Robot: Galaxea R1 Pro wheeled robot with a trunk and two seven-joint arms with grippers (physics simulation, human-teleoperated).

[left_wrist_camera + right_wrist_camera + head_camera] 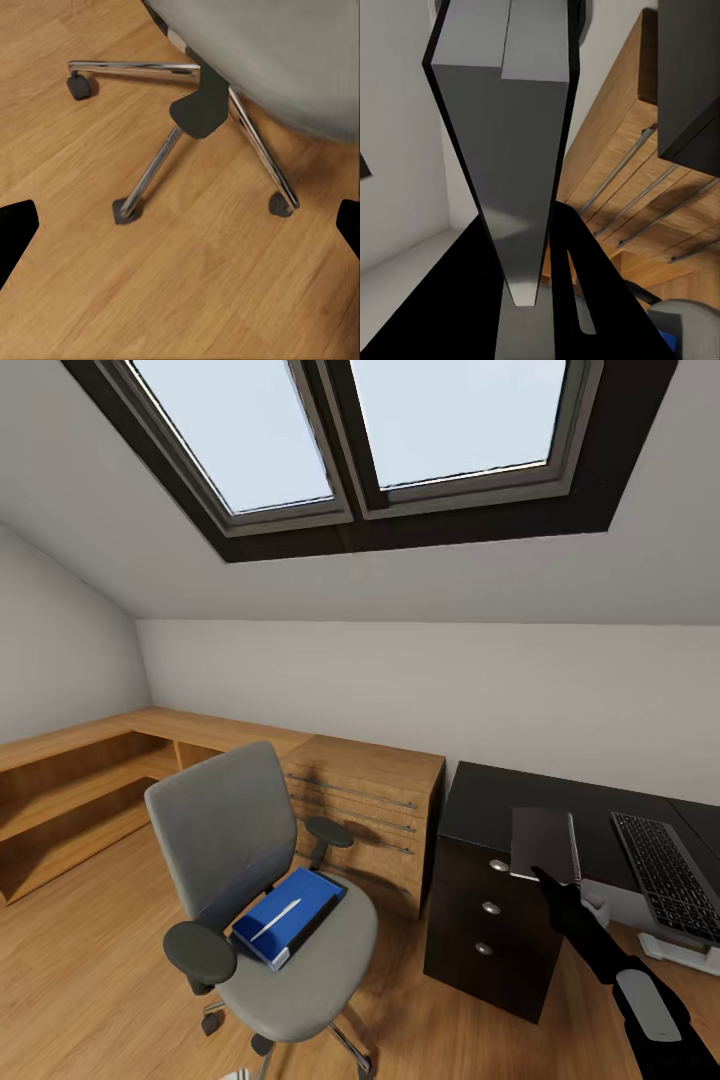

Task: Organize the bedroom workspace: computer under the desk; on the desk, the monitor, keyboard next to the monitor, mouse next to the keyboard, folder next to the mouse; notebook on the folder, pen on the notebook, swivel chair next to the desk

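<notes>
While our right gripper [545, 872] is clamped on the flat grey notebook [543, 842] above the glossy black desk [490, 805], the blue folder [290, 915] lies on the padded swivel chair [255, 880]. Our left gripper [180, 225] hangs with jaws spread over the wooden floor [187, 285].

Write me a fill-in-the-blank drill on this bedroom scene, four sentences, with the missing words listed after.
1. The blue folder lies on the seat of the ____.
2. The white pen rests on top of the ____.
3. The keyboard lies on the black-topped ____.
4. The right gripper holds a flat dark grey notebook above the desk's black ____ with round silver knobs.

Missing words: swivel chair; folder; desk; drawers
</notes>
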